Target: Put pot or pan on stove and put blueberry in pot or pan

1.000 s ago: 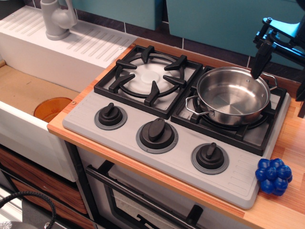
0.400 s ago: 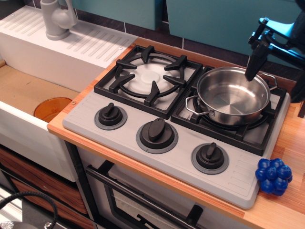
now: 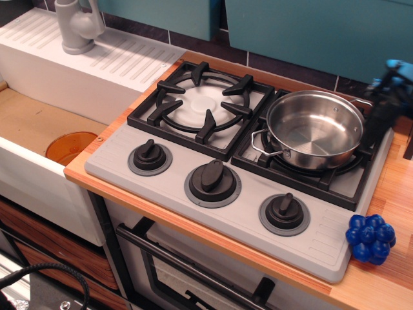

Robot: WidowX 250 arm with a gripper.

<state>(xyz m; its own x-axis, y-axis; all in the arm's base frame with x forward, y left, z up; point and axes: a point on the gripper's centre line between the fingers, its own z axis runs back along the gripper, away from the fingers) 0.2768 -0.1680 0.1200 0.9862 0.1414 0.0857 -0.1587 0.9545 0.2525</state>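
Pot (image 3: 315,129) sits on the stove's (image 3: 213,155) right grate, with nothing inside it. Blueberry (image 3: 370,237) lies on the wooden counter (image 3: 393,194) just beside the stove's front right corner. My gripper (image 3: 387,97) is a blur at the right edge, beside the pot; I cannot tell how far open it is or whether it holds anything.

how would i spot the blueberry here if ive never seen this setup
Start at the grey stove in the middle of the wooden counter, with the shiny pot on its right burner. Follow the stove's front edge to its right corner; the blueberry lies on the wood just beyond it. It is the only bright-blue thing there, a bumpy cluster of round berries, unlike the black knobs nearby.
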